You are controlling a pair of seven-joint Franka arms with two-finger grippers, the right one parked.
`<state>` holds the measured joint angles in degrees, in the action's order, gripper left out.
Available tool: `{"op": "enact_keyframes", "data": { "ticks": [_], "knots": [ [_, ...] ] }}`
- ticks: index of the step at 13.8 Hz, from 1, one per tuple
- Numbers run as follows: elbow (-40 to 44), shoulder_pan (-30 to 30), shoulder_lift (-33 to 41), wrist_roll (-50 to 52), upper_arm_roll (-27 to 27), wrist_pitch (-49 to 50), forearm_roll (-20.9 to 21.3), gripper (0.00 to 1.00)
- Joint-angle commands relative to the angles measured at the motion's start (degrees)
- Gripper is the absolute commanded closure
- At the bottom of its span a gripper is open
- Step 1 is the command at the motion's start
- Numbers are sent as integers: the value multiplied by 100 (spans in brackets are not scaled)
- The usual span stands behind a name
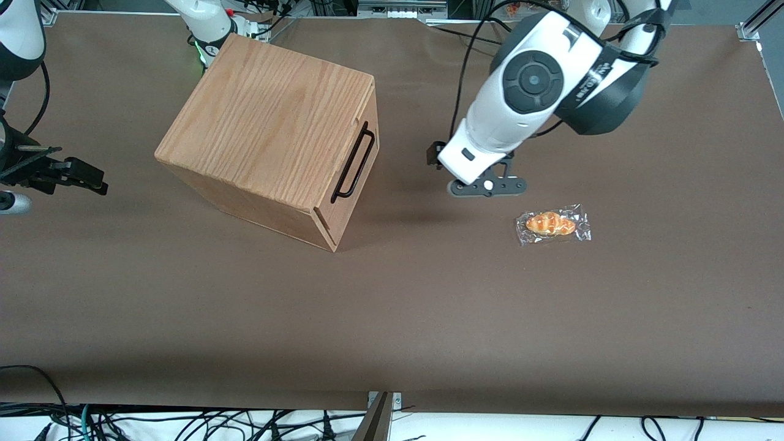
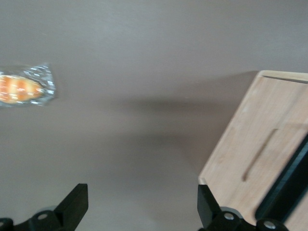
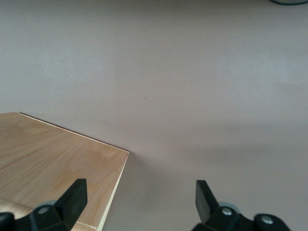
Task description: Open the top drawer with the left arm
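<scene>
The gripper (image 1: 487,185) hovers with fingers spread, holding nothing; the top drawer (image 1: 350,174) sits shut mid-table toward the parked arm's end, its handle (image 1: 354,163) facing the gripper, well apart.

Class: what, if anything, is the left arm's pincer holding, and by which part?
Nothing. The pincer is open over bare table, between the top drawer and the wrapped pastry.

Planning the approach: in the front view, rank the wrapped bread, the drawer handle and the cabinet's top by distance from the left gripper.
1. Wrapped bread: closest to the gripper, slightly nearer the camera.
2. Drawer handle: toward the parked arm's end, on the top drawer front.
3. Cabinet top: farthest.
Jaws open.
</scene>
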<state>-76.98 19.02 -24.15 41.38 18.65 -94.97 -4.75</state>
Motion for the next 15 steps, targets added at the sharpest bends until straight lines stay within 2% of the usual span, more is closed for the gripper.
{"op": "enact_keyframes", "data": {
  "ticks": [1, 6, 15],
  "knots": [
    [297, 329, -283, 317, -45, -249, -176, 0],
    [298, 795, -573, 564, -54, -908, -167, 0],
    [306, 1069, -801, 529, -54, -1348, -167, 0]
  ]
}}
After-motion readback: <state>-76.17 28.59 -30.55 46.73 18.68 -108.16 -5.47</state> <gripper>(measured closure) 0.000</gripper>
